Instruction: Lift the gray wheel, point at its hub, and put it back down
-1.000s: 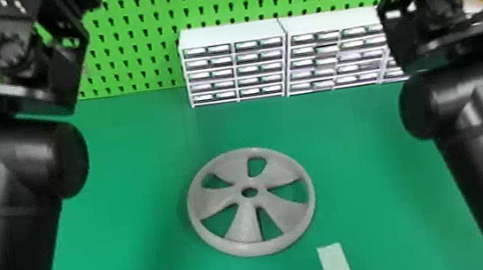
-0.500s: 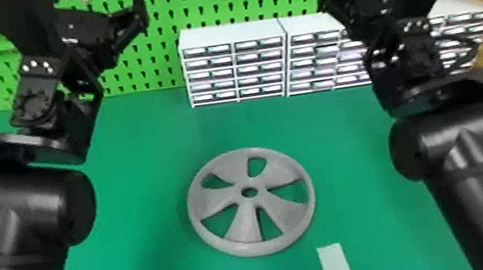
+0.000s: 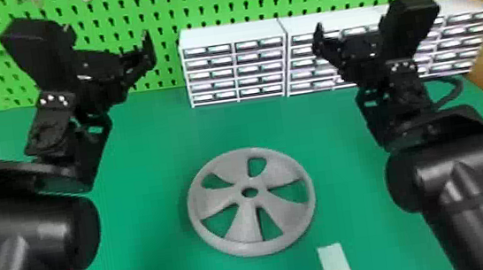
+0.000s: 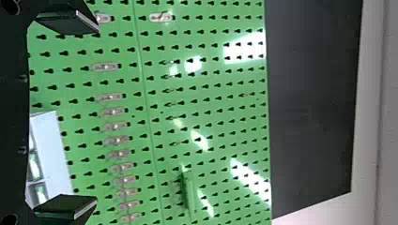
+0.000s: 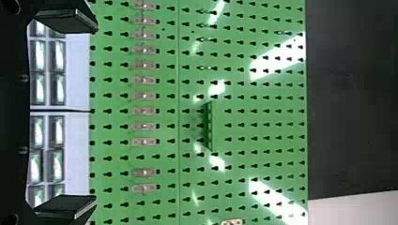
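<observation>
Fingers (image 3: 148,50) wide apart, left gripper (image 3: 109,41) and right gripper (image 3: 350,27), empty; gray wheel (image 3: 244,223) flat on table (image 3: 145,158)

We see bright light across the desk (image 3: 141,159), with a soft shadow close around the wheel (image 3: 243,225) and a broader, fainter one nearer us. Pale highlights run along the rounded black arms (image 3: 20,224). In both wrist views, we catch hard-edged white glare on the glossy pegboard (image 4: 211,93), its holes showing dark through some patches. Small bright reflections dot the drawers (image 3: 232,35), while the black panel (image 4: 309,108) stays mostly dark.
</observation>
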Tool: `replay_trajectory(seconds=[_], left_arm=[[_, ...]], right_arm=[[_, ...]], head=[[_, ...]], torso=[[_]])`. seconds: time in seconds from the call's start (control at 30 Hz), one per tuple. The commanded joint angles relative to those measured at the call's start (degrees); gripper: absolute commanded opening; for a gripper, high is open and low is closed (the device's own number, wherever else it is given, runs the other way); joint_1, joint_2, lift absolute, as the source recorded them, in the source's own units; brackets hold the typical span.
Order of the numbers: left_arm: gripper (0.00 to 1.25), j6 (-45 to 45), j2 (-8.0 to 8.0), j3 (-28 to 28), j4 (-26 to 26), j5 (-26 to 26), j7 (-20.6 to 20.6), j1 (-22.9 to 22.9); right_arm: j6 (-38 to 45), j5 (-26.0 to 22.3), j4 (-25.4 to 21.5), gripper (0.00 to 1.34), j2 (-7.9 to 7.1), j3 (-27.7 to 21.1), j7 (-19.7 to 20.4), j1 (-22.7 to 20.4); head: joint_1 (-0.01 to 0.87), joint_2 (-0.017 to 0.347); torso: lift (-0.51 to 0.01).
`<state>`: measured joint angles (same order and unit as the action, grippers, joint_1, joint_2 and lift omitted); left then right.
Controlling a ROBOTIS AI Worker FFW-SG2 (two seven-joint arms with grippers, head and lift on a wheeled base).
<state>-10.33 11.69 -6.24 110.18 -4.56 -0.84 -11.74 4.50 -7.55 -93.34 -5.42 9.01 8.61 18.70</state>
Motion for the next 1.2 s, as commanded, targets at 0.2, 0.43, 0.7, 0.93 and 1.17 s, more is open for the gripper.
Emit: replay_trajectory(seconds=[0.2,0.43,0.7,0.93,1.17], left_arm=[[1.23,0.8,-0.09,0.5,-3.4,0.0,-1.6,0.8],[1.22,3.6,-0.7,1.1,-8.1,-0.4,-2.3,0.8],[1.22,7.1,-2.9,3.5,-12.7,-1.4,-5.4,0.8],[1.22,7.5,-3.51,4.2,-14.2,-1.8,-5.9,0.6],[1.22,7.2,-3.51,4.0,-14.3,-0.8,-6.0,0.3]], right_arm=[[1.5,0.6,0.0,1.31,-0.38,0.0,0.0,-2.8],[2.3,0.8,0.4,1.31,-0.29,0.1,0.0,-3.6],[2.3,2.4,1.7,1.31,-0.38,0.8,0.0,-3.5],[1.3,2.6,3.2,1.31,-0.82,0.8,0.0,-4.2],[1.5,2.5,4.1,1.31,-0.82,1.3,0.0,-3.8]], head=[[0.692,0.048],[0.692,0.048],[0.692,0.048],[0.692,0.048],[0.692,0.048]], torso=[[-0.088],[-0.088],[-0.088],[-0.088],[-0.088]])
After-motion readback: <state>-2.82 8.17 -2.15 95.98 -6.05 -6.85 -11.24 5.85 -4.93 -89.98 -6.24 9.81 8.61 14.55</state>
